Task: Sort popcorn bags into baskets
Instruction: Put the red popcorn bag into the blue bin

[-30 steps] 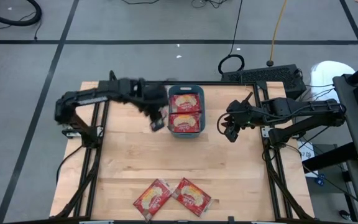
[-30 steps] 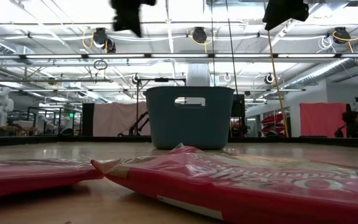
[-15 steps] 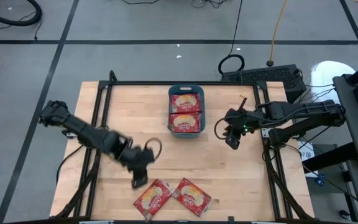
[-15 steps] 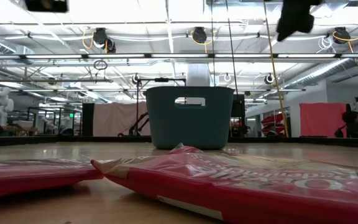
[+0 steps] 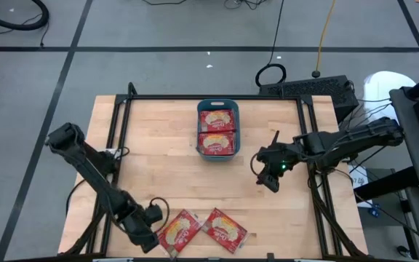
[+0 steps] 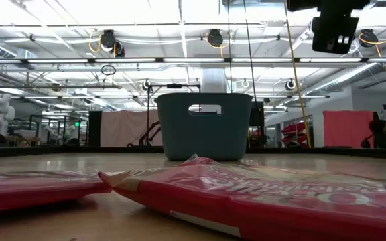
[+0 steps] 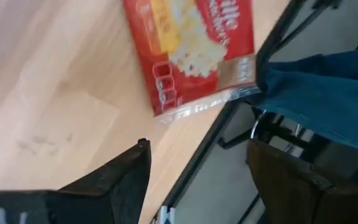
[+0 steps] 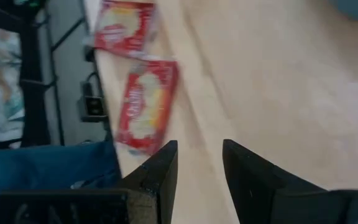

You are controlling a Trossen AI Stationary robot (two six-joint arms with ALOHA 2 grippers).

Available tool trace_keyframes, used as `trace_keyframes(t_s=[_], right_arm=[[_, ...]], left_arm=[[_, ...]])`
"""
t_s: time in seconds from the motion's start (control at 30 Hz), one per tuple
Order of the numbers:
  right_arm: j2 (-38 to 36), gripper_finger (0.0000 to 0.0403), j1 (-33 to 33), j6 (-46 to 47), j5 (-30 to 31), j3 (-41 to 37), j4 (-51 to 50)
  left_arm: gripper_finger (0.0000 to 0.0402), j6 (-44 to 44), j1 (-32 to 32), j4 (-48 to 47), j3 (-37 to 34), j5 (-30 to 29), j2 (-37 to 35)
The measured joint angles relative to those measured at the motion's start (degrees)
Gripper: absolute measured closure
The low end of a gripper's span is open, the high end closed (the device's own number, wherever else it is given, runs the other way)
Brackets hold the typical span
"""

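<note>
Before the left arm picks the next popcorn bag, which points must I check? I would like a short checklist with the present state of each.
1. Left gripper open, empty: ok.
2. Left gripper beside the nearer popcorn bag, not yet over it: not ok.
3. That bag free of the second bag: cannot tell; their edges meet.
4. Basket has room: cannot tell; two bags already cover its floor.
5. Right gripper clear of both bags: ok.

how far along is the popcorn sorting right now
Done: two popcorn bags lie in the teal basket. In hand: nothing; the left gripper, fingers open, is beside the two bags left on the table. The right gripper hangs empty above the table.
</note>
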Motion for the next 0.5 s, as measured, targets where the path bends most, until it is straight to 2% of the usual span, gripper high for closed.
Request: trace_keyframes(t_s=[0.1, 0.3, 0.5], right_arm=[[-0.03, 0.0284, 1.53, -0.66, 0.01, -0.88, 4.53], [-0.28, 0.0284, 3.6, 0.54, -0.04, -1.13, 5.36], [-0.54, 0.0284, 5.67, 1.06, -0.24, -1.13, 6.41]], left_arm=[[0.0135, -0.42, -0.71, 1.81, -0.92, 0.02, 2.51], [0.0135, 8.45, -1.04, 5.76, 0.02, -3.63, 8.6], [0.0135, 7.17, -0.76, 5.2, 0.35, -6.21, 13.16]])
